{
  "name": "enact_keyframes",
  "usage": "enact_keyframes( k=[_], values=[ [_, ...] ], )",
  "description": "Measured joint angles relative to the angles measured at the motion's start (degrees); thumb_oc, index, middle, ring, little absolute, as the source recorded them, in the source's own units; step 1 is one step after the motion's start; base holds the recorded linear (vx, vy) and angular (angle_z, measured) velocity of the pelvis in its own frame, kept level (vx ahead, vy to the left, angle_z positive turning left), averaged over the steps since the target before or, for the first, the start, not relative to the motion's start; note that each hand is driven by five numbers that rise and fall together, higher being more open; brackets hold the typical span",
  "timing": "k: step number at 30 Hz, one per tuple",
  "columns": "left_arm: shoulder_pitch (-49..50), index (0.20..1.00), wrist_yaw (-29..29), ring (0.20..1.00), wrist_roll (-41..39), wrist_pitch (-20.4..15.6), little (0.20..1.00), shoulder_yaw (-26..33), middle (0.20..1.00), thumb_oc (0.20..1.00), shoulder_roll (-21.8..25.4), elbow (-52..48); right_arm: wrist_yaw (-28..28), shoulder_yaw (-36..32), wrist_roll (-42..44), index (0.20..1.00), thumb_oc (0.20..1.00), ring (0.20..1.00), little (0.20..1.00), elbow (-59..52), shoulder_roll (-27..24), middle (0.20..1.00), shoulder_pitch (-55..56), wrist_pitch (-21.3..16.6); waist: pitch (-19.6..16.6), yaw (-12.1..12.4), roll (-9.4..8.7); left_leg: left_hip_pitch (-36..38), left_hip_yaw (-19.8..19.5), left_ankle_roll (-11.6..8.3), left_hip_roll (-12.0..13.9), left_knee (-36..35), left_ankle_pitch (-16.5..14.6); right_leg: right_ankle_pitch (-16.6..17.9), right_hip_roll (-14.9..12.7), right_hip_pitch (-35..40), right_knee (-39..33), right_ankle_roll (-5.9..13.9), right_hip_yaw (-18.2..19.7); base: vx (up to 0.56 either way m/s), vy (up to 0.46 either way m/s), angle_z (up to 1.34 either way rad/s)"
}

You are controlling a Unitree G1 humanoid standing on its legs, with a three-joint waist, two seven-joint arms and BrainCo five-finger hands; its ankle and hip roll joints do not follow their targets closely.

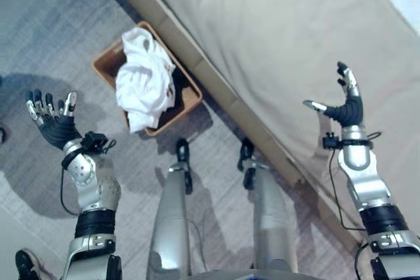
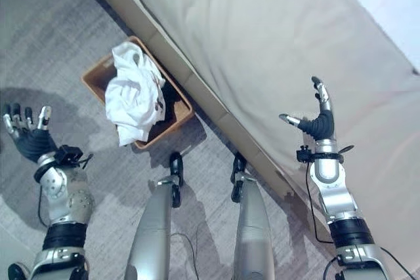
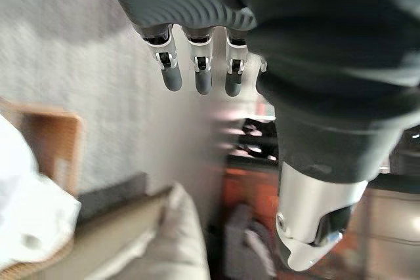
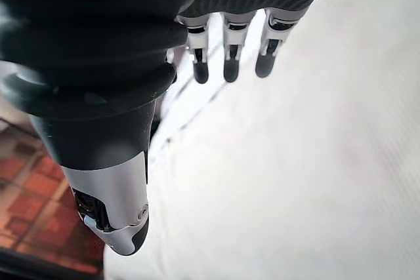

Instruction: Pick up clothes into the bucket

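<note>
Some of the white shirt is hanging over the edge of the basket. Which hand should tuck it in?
Probably the left hand. It is open over the floor beside the basket, near the white shirt. The right hand, also open, is over the bed.

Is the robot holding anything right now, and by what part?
Nothing is held. The left robot hand and right robot hand are both open and empty; the white clothes lie in the bucket.

Seeing a beige mattress (image 1: pixel 275 37) spreading beneath the fingers (image 4: pixel 228 70) of the right hand (image 1: pixel 351 113), and grey carpet (image 1: pixel 46 37) lying under the fingers (image 3: pixel 202 80) of the left hand (image 1: pixel 56 126).
</note>
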Motion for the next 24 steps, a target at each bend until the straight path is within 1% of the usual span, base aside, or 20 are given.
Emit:
enact_keyframes(
  k=[1, 2, 4, 6, 7, 9, 10, 11, 13, 14, 15, 16, 18, 19, 22, 24],
  values=[
    [0.83, 1.0, -0.99, 1.0, 0.01, -0.01, 1.0, -0.73, 1.0, 1.0, -0.06, -0.05, 0.55, 0.21, 0.0, 1.0, 1.0, 1.0, 1.0, 0.73, 0.25, 1.0, 0.81, 0.11, -0.22, 0.0, 0.09, 4.21, 0.06, 0.13, -0.15, -1.69, 0.26, 0.36, 0.0, 4.08, -1.63, 0.25, -0.1, 0.06, 0.02, 0.01],
    [1.13, 1.0, -1.51, 1.0, -0.01, -0.01, 1.0, -1.08, 1.0, 1.0, -0.06, -0.4, 0.79, 0.44, 0.01, 1.0, 1.0, 1.0, 1.0, 0.97, 0.26, 1.0, 1.08, 0.08, -0.26, 0.0, 0.12, 6.35, 0.07, 0.13, -0.18, -2.83, 0.25, 0.27, 0.0, 6.3, -2.58, 0.32, -0.29, 0.11, 0.035, 0.0],
    [4.23, 1.0, -4.23, 1.0, 0.18, -0.04, 1.0, -2.61, 1.0, 1.0, -0.13, -2.86, 1.87, 0.57, 0.02, 1.0, 1.0, 1.0, 1.0, 1.38, 0.63, 1.0, 2.97, 0.08, -2.25, -0.17, 0.29, 12.76, 0.15, 0.34, -0.3, -6.97, 0.79, 0.55, 0.16, 12.78, -6.56, 0.89, -1.11, 0.13, 0.028, 0.01],
    [4.86, 1.0, -5.61, 1.0, 0.66, 0.02, 1.0, -3.41, 1.0, 1.0, 0.07, -3.49, 2.63, 0.56, 0.01, 1.0, 1.0, 1.0, 1.0, 1.55, 0.63, 1.0, 4.47, 0.09, -3.32, -0.16, 0.44, 16.03, 0.13, 0.42, -0.35, -9.19, 1.19, 0.86, 0.29, 16.23, -8.97, 1.04, -1.71, 0.14, 0.028, 0.03],
    [6.16, 1.0, -6.88, 1.0, 1.08, 0.11, 1.0, -3.6, 1.0, 1.0, 0.06, -4.38, 3.53, 0.58, 0.0, 1.0, 1.0, 1.0, 1.0, 1.91, 0.84, 1.0, 5.16, 0.09, -3.74, -0.2, 0.52, 19.14, 0.2, 0.4, -0.47, -11.29, 1.87, 1.65, 0.44, 19.1, -10.9, 1.04, -1.82, 0.11, 0.023, 0.0],
    [7.3, 1.0, -8.21, 1.0, 1.09, 0.12, 1.0, -3.65, 1.0, 1.0, 0.05, -4.88, 4.23, 0.58, 0.01, 1.0, 1.0, 1.0, 1.0, 2.89, 1.03, 1.0, 5.59, 0.16, -3.82, -0.1, 0.61, 22.69, 0.43, 0.48, -0.48, -13.26, 2.18, 2.2, 0.69, 22.66, -13.0, 1.04, -2.0, 0.08, 0.013, -0.04],
    [8.49, 1.0, -9.19, 1.0, 1.09, 0.12, 1.0, -3.81, 1.0, 1.0, 0.05, -4.91, 4.79, 0.58, 0.01, 1.0, 1.0, 1.0, 1.0, 3.37, 1.13, 1.0, 6.33, 0.37, -4.47, -0.09, 0.9, 25.69, 0.55, 0.61, -0.39, -14.9, 2.38, 2.67, 1.11, 25.97, -15.2, 1.18, -2.16, 0.05, 0.001, -0.04],
    [9.63, 1.0, -10.15, 1.0, 1.08, 0.13, 1.0, -4.14, 1.0, 1.0, 0.04, -5.45, 5.04, 0.49, 0.02, 1.0, 1.0, 1.0, 1.0, 3.36, 1.01, 1.0, 7.39, 0.36, -6.56, -0.21, 1.24, 26.76, 0.54, 0.58, -0.35, -15.98, 2.43, 2.86, 1.24, 27.29, -16.69, 1.28, -2.44, 0.1, -0.006, -0.01],
    [10.22, 1.0, -11.45, 1.0, 1.1, 0.16, 1.0, -4.78, 1.0, 1.0, 0.02, -6.94, 5.39, 0.5, 0.02, 1.0, 1.0, 1.0, 1.0, 3.52, 1.01, 1.0, 8.06, 0.36, -7.43, -0.2, 1.43, 28.53, 0.54, 0.73, -0.33, -17.49, 2.9, 3.71, 1.45, 29.34, -18.43, 1.39, -2.85, 0.13, -0.003, 0.0],
    [10.81, 1.0, -12.84, 1.0, 1.07, 0.36, 1.0, -5.89, 1.0, 1.0, -0.14, -7.96, 6.26, 0.53, 0.01, 1.0, 1.0, 1.0, 1.0, 4.42, 1.31, 1.0, 8.43, 0.4, -7.74, -0.32, 1.56, 31.43, 0.67, 0.47, -0.27, -19.31, 3.3, 4.43, 1.83, 32.41, -20.67, 1.5, -3.1, 0.12, 0.002, -0.03],
    [11.27, 1.0, -13.48, 1.0, 1.07, 0.58, 1.0, -6.43, 1.0, 1.0, -0.32, -8.52, 6.39, 0.55, 0.01, 1.0, 1.0, 1.0, 1.0, 4.59, 1.47, 1.0, 8.88, 0.44, -8.2, -0.27, 1.59, 32.46, 0.81, 0.47, -0.24, -19.89, 3.3, 4.6, 2.05, 33.55, -21.63, 1.49, -3.1, 0.16, -0.005, -0.09],
    [13.19, 1.0, -15.26, 1.0, 1.1, 0.71, 1.0, -8.11, 1.0, 1.0, -0.22, -9.77, 6.72, 0.57, 0.01, 1.0, 1.0, 1.0, 1.0, 5.06, 2.41, 1.0, 9.99, 0.45, -10.13, -0.24, 1.57, 35.24, 1.24, 0.47, -0.12, -21.61, 3.29, 4.8, 2.36, 36.29, -23.73, 1.64, -3.13, 0.12, -0.014, -0.1],
    [14.32, 1.0, -17.32, 1.0, 1.02, 1.28, 1.0, -9.06, 1.0, 1.0, -0.72, -10.76, 7.4, 0.59, 0.0, 1.0, 1.0, 1.0, 1.0, 5.36, 2.98, 1.0, 10.66, 0.45, -11.53, -0.26, 1.67, 37.78, 1.79, 0.44, -0.05, -23.52, 3.32, 5.08, 2.72, 38.68, -25.65, 1.94, -3.13, 0.12, -0.012, -0.11],
    [14.99, 1.0, -18.69, 1.0, 1.08, 1.61, 1.0, -10.73, 1.0, 1.0, -0.75, -11.2, 7.52, 0.72, 0.0, 1.0, 1.0, 1.0, 1.0, 5.98, 3.79, 1.0, 11.25, 0.46, -12.58, -0.17, 1.63, 39.89, 1.95, 0.28, 0.0, -24.85, 3.48, 5.52, 3.15, 40.86, -27.27, 2.13, -3.1, 0.08, -0.008, -0.07],
    [16.43, 1.0, -21.66, 1.0, 1.06, 2.8, 1.0, -13.08, 1.0, 1.0, -0.81, -11.74, 8.54, 1.67, -0.03, 1.0, 1.0, 1.0, 1.0, 6.48, 3.92, 1.0, 12.61, 0.49, -15.23, -0.58, 1.57, 41.98, 2.7, 0.23, 0.06, -26.6, 3.6, 5.99, 3.48, 42.65, -29.23, 2.27, -3.02, 0.09, -0.011, -0.1],
    [17.11, 1.0, -22.49, 1.0, 0.98, 3.57, 1.0, -14.67, 1.0, 1.0, -1.31, -12.04, 8.59, 2.28, -0.33, 1.0, 1.0, 1.0, 1.0, 6.88, 5.01, 1.0, 12.72, 0.79, -15.5, -1.33, 1.4, 44.16, 3.32, 0.23, 0.16, -27.74, 3.77, 6.93, 3.92, 45.07, -31.56, 2.44, -2.72, 0.09, -0.026, -0.14]
  ],
)
